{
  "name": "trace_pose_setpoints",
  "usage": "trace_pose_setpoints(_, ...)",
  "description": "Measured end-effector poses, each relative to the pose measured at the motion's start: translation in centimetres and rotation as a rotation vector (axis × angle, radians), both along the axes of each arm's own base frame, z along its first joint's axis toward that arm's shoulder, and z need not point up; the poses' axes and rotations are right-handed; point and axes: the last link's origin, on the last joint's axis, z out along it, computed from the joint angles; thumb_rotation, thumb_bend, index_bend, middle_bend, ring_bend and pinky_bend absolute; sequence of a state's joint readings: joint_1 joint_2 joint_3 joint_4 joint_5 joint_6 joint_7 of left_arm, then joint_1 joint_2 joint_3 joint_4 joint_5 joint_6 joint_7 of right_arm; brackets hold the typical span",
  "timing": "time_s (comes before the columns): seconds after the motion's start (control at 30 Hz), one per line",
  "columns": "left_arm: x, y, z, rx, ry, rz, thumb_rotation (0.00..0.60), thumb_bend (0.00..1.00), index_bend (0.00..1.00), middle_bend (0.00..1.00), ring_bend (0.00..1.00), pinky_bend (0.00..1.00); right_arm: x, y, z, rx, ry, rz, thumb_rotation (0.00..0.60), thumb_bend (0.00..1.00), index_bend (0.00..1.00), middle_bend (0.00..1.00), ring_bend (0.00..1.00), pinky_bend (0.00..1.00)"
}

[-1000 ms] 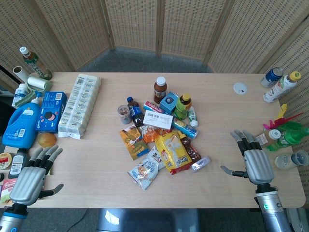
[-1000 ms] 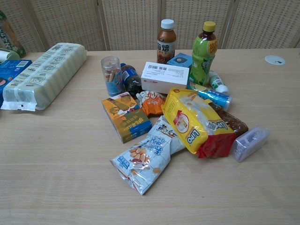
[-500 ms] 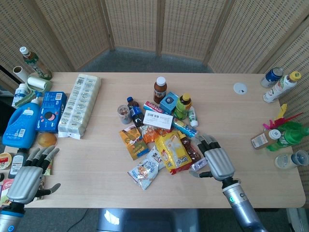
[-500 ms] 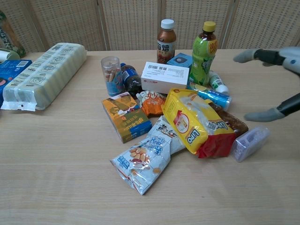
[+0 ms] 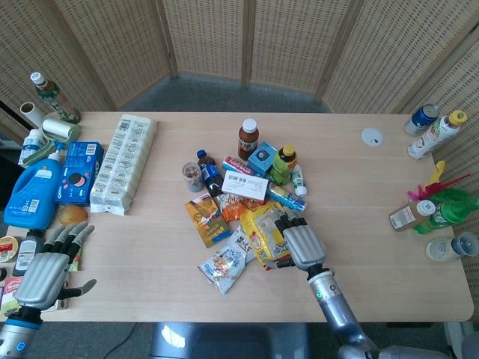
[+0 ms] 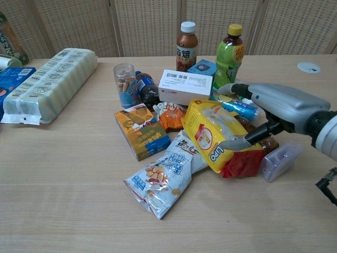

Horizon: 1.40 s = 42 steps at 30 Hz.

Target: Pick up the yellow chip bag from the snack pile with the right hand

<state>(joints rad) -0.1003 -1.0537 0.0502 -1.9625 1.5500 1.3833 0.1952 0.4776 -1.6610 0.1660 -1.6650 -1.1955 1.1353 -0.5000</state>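
We look down on a wooden bench [image 5: 150, 247] with a snack pile at its centre. The yellow bag [image 6: 213, 134] lies near the front of the pile, propped on other packets. In the chest view its long axis runs from the far left down toward the near right, with a red edge at the near end.

Our right hand [image 6: 276, 108] is over the bag's right side. Its fingers are spread and it holds nothing. In the chest view the thumb [image 6: 239, 142] reaches down to the bag's near right part and may be touching it; we cannot be sure from this angle. The other fingers [image 6: 237, 88] extend over the bag's far end, near a green bottle [image 6: 229, 58]. So the bag lies just to the left of the palm and below it, between thumb and fingers.

We judge that closing the hand across the bag's short width is what the grasp now calls for.

Our left hand [image 5: 43, 275] sits open at the bench's near left corner, well apart from the pile. The right hand is far nearer the bag.
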Motion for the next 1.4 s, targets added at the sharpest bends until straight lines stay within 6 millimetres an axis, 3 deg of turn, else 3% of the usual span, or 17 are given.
trace_pose_setpoints(0.43,0.5,0.0,0.0,0.002,0.001,-0.017,0.6,0.22,0.08,0.03,0.0,0.0,-1.0,-1.0,-2.5,-0.057,0.141,-0.031,0.392,0.0,0.0,0.0,0.0,0.0)
trace_pose_setpoints(0.77,0.6,-0.3,0.5,0.014,0.004,-0.013,0.6,0.22,0.07,0.03,0.0,0.0,-4.8,-4.0,-2.9,-0.107,0.259,-0.086,0.392,0.0,0.0,0.0,0.0,0.0)
trace_pose_setpoints(1.0,0.7,-0.3,0.7,0.021,0.004,-0.015,0.6,0.22,0.07,0.03,0.0,0.0,-7.9,-6.0,-1.0,-0.147,0.295,-0.149,0.392,0.0,0.0,0.0,0.0,0.0)
trace_pose_setpoints(1.13,0.8,-0.3,0.4,0.014,-0.002,-0.017,0.6,0.22,0.07,0.03,0.0,0.0,-7.8,-5.8,-0.1,-0.144,0.278,-0.152,0.394,0.0,0.0,0.0,0.0,0.0)
trace_pose_setpoints(1.4,1.0,-0.1,0.3,0.013,-0.004,-0.031,0.6,0.22,0.07,0.03,0.0,0.0,-5.7,-3.9,0.4,-0.081,0.238,-0.13,0.393,0.0,0.0,0.0,0.0,0.0)
